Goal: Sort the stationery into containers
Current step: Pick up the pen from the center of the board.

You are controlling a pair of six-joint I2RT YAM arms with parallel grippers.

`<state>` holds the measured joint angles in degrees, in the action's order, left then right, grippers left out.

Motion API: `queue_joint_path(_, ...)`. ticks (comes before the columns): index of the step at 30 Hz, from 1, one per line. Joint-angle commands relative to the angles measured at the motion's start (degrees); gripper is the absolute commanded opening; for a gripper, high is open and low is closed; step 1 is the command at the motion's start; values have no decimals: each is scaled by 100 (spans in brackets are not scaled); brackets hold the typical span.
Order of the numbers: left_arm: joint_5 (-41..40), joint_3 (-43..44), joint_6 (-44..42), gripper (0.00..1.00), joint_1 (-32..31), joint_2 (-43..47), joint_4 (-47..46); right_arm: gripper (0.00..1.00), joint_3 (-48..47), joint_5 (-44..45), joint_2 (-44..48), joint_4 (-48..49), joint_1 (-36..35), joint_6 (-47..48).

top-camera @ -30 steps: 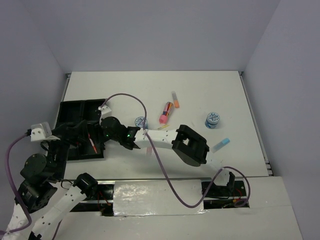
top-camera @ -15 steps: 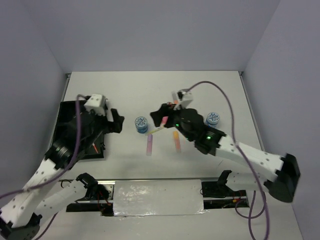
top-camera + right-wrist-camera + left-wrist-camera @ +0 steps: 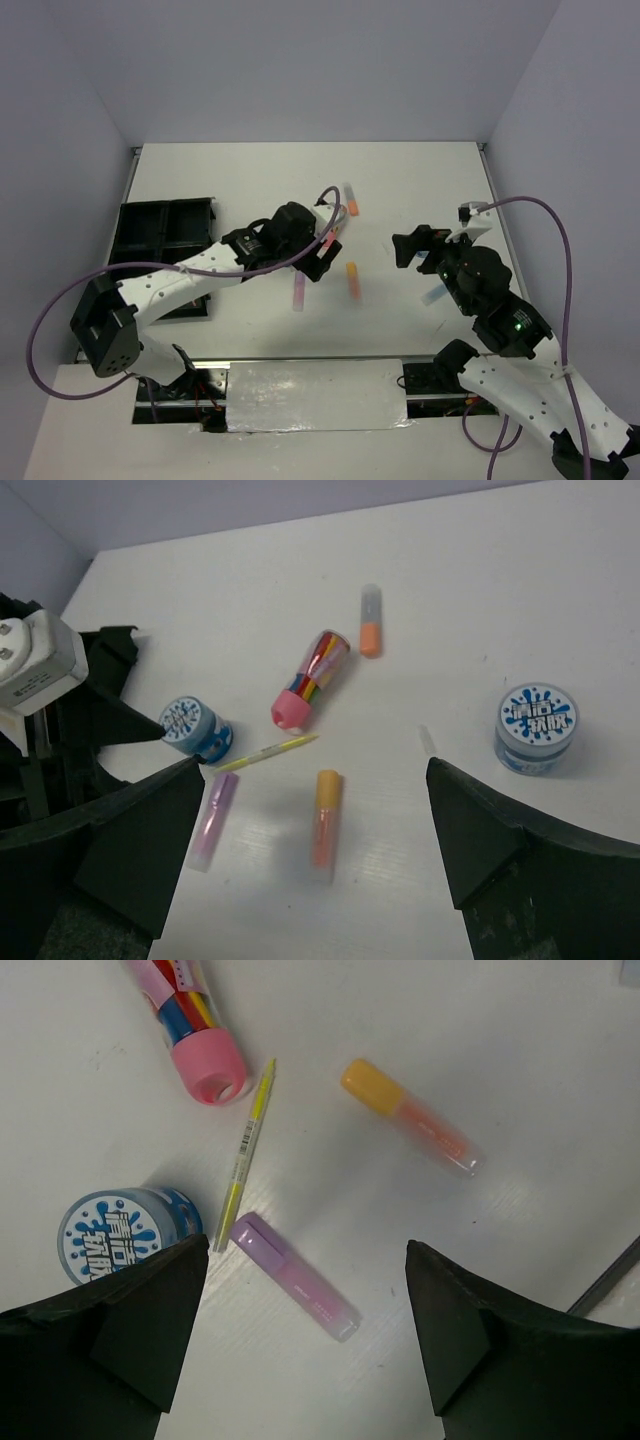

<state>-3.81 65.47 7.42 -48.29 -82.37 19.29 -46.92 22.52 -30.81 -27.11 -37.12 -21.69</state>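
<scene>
Over the lilac stick (image 3: 293, 1277): left pincer (image 3: 318, 258), jaws wide apart, nothing between them.
Change, left: swung in from the side of the black tray (image 3: 140, 225), well left of the lilac stick, to hang directly above it.
Change, right: right pincer (image 3: 403, 250) drawn back from the cluster to a place well right of the lilac stick; jaws spread wide, empty.
Just beside the lilac stick: yellow pen (image 3: 245, 1155), its tip close to the capped end; blue-white roll (image 3: 125, 1235) on the tray side; orange stick (image 3: 410, 1118) apart, on the other side.
Beyond the lilac stick: pink-capped highlighter (image 3: 185, 1015); further still, a short stick with orange cap (image 3: 370, 620).
Far right of the lilac stick: second roll (image 3: 536, 727), hidden by the right arm in the top view.
All these pieces: lying on the bench (image 3: 400, 180), not in the tray.
Meaning: probably a change of turns. Left arm, nearer the tray, now placed to take the lilac stick or the pen; sorting seemingly far from finished.
</scene>
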Motion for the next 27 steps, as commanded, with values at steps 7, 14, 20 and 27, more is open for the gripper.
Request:
queue_joint_path(7,135,343,-1330,86,92,-947,-232,99,516,-722,-101,91,83,174)
queue_joint_path(14,205,554,-1454,80,425,-1607,-346,99,569,-881,-163,145,91,262)
queue_joint_path(20,468,650,-1568,78,725,-1861,-488,99,605,-970,-31,207,83,201)
queue_joint_path(27,680,721,-1630,72,777,-2292,-558,98,675,-538,435,206,83,7)
